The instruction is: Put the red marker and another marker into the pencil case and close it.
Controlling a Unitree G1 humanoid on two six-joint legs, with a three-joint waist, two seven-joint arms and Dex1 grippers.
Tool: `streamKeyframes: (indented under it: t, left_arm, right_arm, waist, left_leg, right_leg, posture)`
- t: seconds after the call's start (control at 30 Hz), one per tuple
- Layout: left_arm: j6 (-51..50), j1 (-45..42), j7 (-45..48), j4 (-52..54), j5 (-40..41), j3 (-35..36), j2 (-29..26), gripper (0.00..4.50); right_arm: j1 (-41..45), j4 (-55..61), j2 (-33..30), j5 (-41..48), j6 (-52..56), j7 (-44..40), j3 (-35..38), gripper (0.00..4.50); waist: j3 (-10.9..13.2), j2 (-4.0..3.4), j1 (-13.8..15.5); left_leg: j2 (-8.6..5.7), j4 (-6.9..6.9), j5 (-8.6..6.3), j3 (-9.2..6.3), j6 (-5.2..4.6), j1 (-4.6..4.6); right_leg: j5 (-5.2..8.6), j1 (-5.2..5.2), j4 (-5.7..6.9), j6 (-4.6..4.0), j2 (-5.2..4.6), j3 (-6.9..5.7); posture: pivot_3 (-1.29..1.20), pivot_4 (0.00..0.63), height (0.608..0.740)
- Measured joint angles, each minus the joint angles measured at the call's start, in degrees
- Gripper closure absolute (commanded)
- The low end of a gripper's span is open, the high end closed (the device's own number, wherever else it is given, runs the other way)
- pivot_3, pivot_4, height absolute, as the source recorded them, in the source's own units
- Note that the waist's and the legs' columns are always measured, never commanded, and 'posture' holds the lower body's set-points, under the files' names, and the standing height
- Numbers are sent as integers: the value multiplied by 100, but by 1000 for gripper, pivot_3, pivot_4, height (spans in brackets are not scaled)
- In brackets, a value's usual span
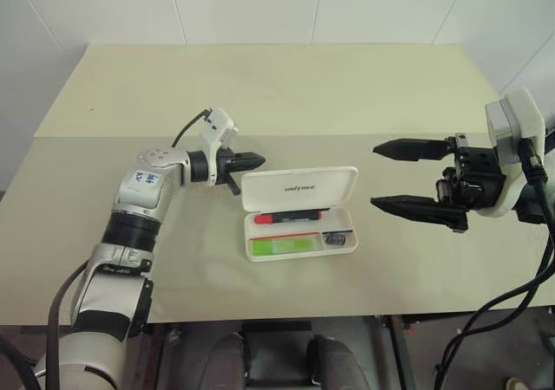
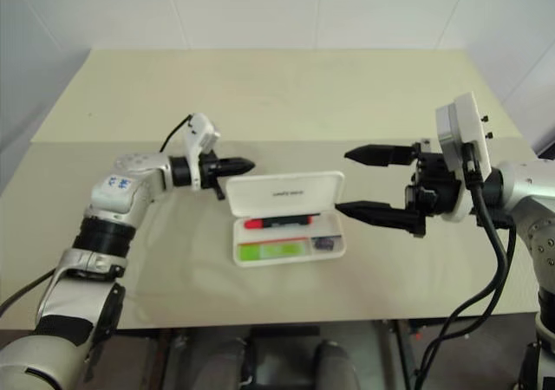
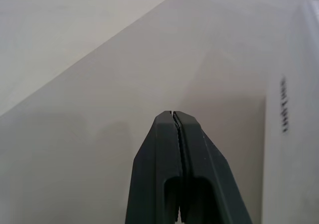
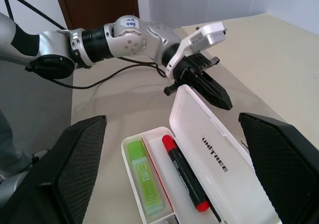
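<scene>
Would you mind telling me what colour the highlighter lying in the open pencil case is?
Lime green; the highlighter shows best in the right wrist view.

Pencil case (image 2: 286, 217) open on bench (image 2: 260, 95), lid (image 2: 284, 192) raised behind tray. Red marker (image 2: 277, 222) and lime-green highlighter (image 2: 271, 250) lying inside; small grey lump (image 2: 326, 243) in end compartment. Left claw (image 2: 245, 164) closed, tip at lid's back corner, possibly touching. Right claw (image 2: 354, 182) spread wide, beside case.

Pale beige table (image 1: 286, 95), seam running across its middle. White tiled wall (image 1: 260, 4) behind. Dark brown door (image 4: 97, 2) beyond the table's end.
</scene>
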State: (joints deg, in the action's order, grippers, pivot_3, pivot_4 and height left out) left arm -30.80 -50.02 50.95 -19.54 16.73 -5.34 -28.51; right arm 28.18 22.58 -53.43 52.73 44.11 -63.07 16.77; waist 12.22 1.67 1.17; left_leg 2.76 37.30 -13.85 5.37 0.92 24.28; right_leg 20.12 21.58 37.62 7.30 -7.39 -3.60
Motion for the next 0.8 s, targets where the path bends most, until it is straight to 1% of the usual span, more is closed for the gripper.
streamKeyframes:
  t: [0.2, 0.33, 0.43, 0.57, 0.67, 0.8]
  left_arm:
    - [-484, 430, 274, 925, 274, 209, -363, 4470]
    - [-811, 765, 412, 1631, 488, 211, -433, 4470]
    - [-996, 835, 382, 1772, 575, 242, -437, 4470]
    - [-1139, 992, 426, 2105, 633, 243, -590, 4470]
    - [-1151, 1172, 515, 2407, 604, 40, -705, 4470]
    - [-945, 1577, 493, 2826, 312, -481, -792, 4470]
  right_arm:
    - [-17, -19, -18, -93, -42, 0, -88, 0]
    - [24, -58, -18, -159, -64, -8, -177, 0]
    - [35, -87, -18, -261, -129, -19, -283, 0]
    - [37, -173, -18, -329, -150, -39, -300, 0]
    - [37, -197, -21, -350, -154, -67, -302, 0]
    - [-42, -198, -174, -637, -244, -150, -417, 0]
  waist:
    - [0, 0, 1]
    - [0, 0, 19]
    - [0, 0, 15]
    - [0, 0, 11]
    - [0, 0, 9]
    - [-1, -1, 10]
  left_leg:
    - [0, -1, 0, -1, 0, 0]
    - [0, 0, 0, -3, 0, 0]
    - [0, 4, 0, -3, -1, -1]
    - [0, -1, 0, -3, -1, -1]
    - [0, -3, 0, -2, -1, -1]
    - [0, -3, -1, -1, -1, -2]
  right_leg:
    - [0, 0, -1, 0, -1, 1]
    - [0, -1, -3, 0, -1, 1]
    - [0, -2, -11, 0, -2, 1]
    - [0, -2, -10, 0, -1, 1]
    - [0, -2, -11, 0, -2, 2]
    - [0, -2, -20, -1, -2, 3]
  posture:
    - [0, 150, 740]
    - [0, 150, 740]
    - [0, 150, 740]
    - [0, 150, 740]
    - [0, 150, 740]
    - [0, 150, 740]
